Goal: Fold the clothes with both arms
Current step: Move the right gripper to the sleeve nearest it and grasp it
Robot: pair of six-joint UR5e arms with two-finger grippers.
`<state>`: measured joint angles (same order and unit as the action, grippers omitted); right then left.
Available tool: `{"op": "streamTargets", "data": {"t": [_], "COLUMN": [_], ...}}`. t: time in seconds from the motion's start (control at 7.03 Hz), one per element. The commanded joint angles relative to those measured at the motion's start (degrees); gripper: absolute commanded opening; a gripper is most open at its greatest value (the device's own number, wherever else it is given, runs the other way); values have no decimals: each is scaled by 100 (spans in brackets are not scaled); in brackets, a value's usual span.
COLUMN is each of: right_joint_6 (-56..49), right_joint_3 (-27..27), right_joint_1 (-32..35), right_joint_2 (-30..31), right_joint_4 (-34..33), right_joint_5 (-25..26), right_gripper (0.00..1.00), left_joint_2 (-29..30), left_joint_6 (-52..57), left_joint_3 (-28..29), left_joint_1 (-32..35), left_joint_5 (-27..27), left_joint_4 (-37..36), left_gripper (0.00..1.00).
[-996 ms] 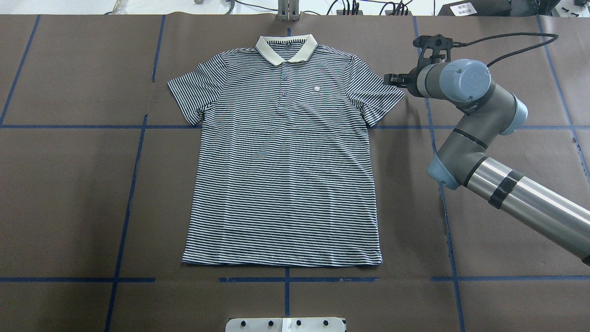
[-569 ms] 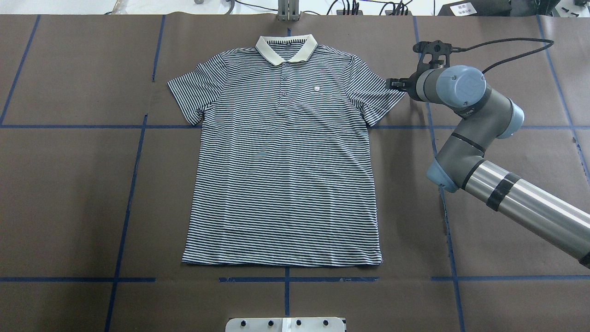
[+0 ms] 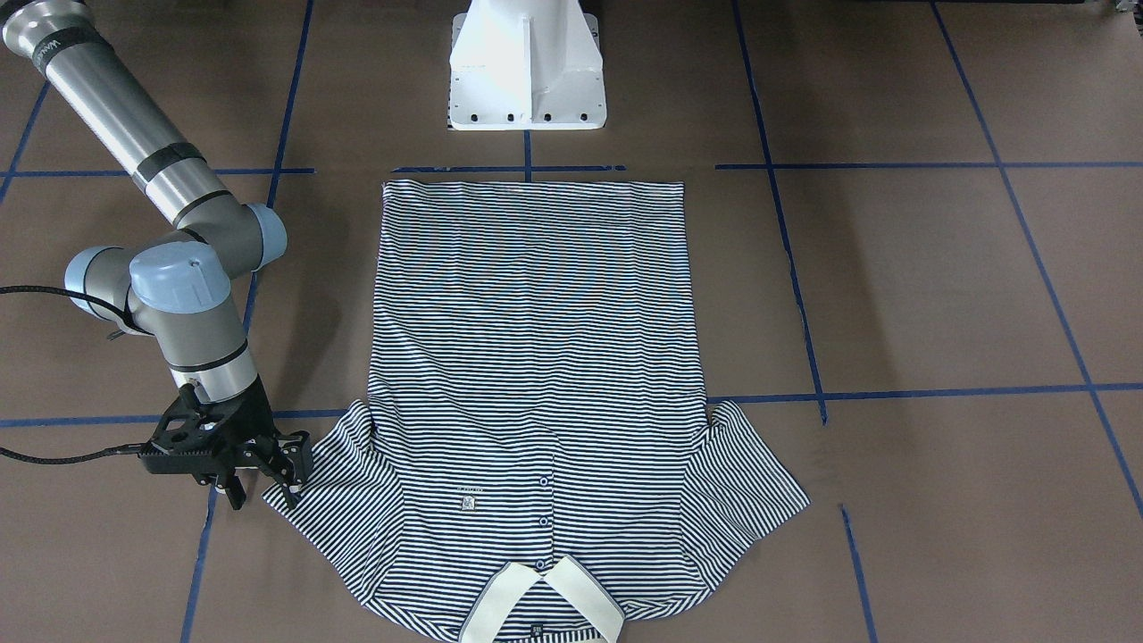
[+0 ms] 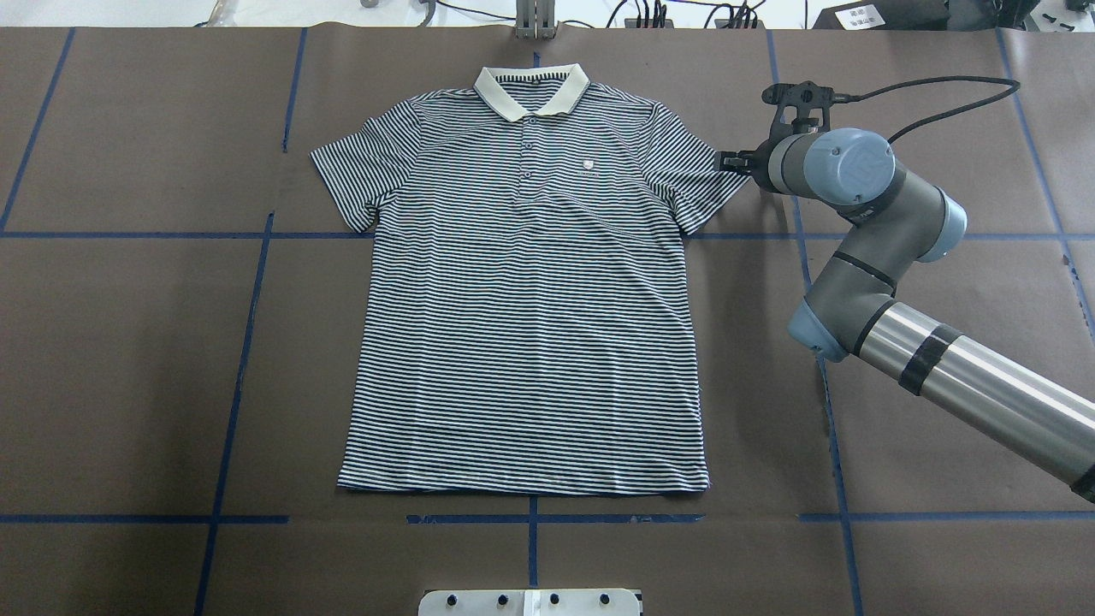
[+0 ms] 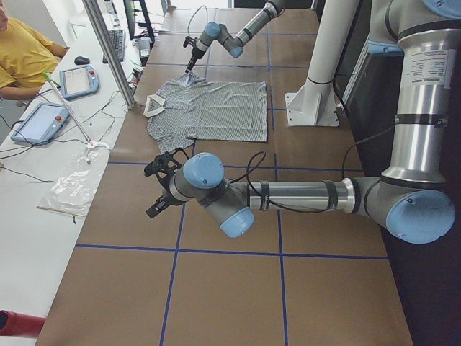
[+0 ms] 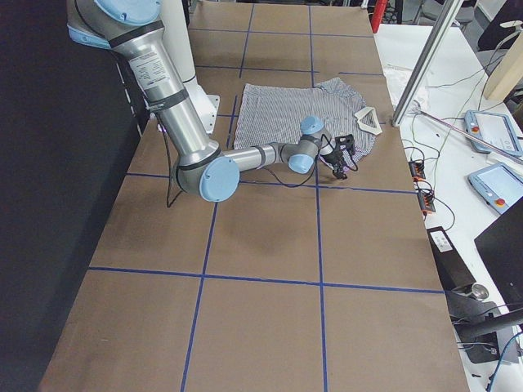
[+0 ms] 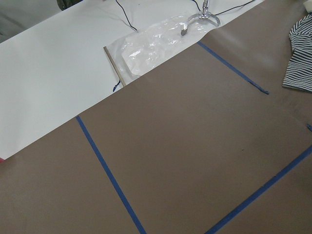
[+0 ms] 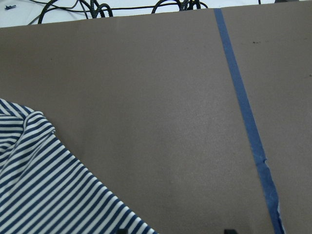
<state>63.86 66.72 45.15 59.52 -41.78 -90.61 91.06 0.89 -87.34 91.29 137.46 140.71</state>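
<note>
Front-facing view, garment: one short-sleeved polo shirt (image 3: 536, 357) of thin navy-and-white striped knit, lying flat and front up on the brown paper-covered table (image 3: 938, 286).
Front-facing view, details: one cream collar (image 3: 571, 594), three small round buttons (image 3: 542, 521), one tiny chest logo (image 3: 467, 504).
Front-facing view, tool: one black two-finger right gripper (image 3: 268, 473), at the shirt's sleeve hem.
Overhead view: one silver-grey tubular right arm (image 4: 941, 368), three light-blue caps showing, beside the shirt.
Left-side view: left gripper (image 5: 160, 189) well apart from the shirt; finger spacing cannot be told.
Right wrist view: two dark fingertips (image 8: 123, 230) spread apart, with the striped sleeve hem reaching one of them.
</note>
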Motion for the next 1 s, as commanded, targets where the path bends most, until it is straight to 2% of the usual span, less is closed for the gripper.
{"op": "streamTargets", "data": {"t": [0.0, 0.28, 0.43, 0.57, 0.85], "right_joint_6": [21, 30, 74, 65, 30], "right_joint_3": [25, 34, 43, 104, 270], "right_joint_1": [-68, -103, -103, -103, -42], "right_joint_2": [-2, -2, -2, -10, -10], "right_joint_4": [12, 12, 12, 3, -75], "right_joint_5": [0, 0, 0, -9, -53], "right_gripper": [71, 69, 51, 1, 0], "left_joint_2": [0, 0, 0, 0, 0], "left_joint_6": [-1, 7, 7, 7, 7], "left_joint_3": [15, 15, 15, 15, 24], "left_joint_1": [-6, -6, -6, -6, -15], "left_joint_5": [0, 0, 0, 0, 0], "left_joint_4": [0, 0, 0, 0, 0], "left_gripper": [100, 100, 100, 100, 100]}}
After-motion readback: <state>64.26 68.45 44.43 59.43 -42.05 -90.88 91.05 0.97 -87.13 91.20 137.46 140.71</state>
